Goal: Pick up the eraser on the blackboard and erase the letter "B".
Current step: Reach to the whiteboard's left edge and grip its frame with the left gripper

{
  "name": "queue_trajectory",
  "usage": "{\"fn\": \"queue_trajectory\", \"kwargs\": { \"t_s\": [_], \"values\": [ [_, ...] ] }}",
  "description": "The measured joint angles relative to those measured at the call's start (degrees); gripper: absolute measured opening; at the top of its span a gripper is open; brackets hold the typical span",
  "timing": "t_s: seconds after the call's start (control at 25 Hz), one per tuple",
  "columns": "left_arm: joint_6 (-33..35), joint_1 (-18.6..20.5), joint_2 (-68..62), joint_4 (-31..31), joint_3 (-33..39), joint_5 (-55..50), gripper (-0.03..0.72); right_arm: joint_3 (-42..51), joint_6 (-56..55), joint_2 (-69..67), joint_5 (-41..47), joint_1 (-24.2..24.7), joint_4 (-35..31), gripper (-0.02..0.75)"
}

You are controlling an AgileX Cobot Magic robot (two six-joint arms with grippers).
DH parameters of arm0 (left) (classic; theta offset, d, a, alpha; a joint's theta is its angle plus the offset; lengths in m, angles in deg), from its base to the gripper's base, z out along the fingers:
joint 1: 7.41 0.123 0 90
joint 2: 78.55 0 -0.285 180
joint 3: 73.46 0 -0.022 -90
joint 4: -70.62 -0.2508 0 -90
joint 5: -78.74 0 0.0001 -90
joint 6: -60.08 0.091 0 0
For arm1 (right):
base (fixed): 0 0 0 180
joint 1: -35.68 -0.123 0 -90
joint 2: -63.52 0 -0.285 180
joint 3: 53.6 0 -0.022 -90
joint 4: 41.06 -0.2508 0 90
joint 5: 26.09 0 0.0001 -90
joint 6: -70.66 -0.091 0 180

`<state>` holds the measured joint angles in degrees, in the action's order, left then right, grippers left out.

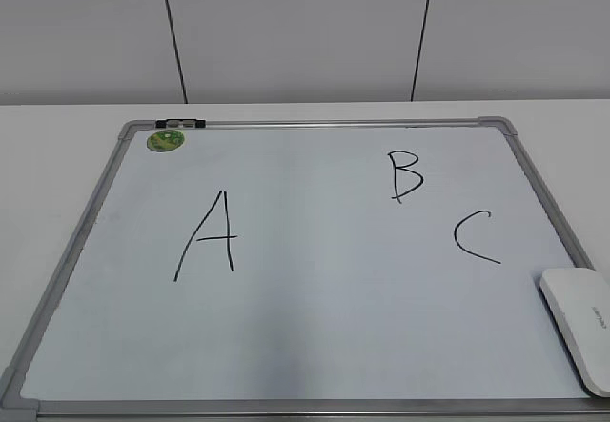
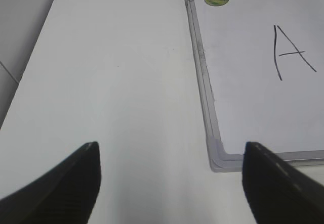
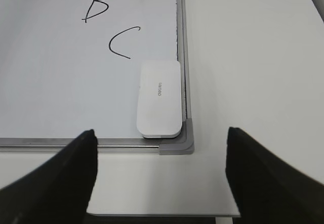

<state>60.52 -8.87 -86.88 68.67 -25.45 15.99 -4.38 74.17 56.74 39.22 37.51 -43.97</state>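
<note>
Eraser [image 3: 160,98] lies at the blackboard's [image 1: 315,336] 4 o'clock corner, tight against the grey frame, with C [image 1: 475,237] just beside it and the letter "B" [image 1: 405,175] further up. I see bare white surface [image 2: 111,82] around the frame. My right hand [image 3: 161,183] hovers near that corner, fingers apart; my left hand [image 2: 171,183] is likewise spread, off the board's 8 o'clock corner.

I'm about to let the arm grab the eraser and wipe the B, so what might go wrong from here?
1. The eraser lies in the board's corner against the grey frame, so an end effector finger may catch the frame while closing.
2. The C sits close to the B; a wide wipe may smear it.
3. The board lies loose on the table and may slide under pressure.
</note>
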Motion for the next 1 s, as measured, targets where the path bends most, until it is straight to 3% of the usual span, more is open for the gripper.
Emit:
{"fn": "queue_trajectory", "kwargs": {
  "t_s": [1.0],
  "values": [
    [0.00, 0.00, -2.02, 0.00, -1.07, 0.89, 0.622, 0.00, 0.00, 0.00, 0.00, 0.00, 0.00, 0.587]
  ]
}}
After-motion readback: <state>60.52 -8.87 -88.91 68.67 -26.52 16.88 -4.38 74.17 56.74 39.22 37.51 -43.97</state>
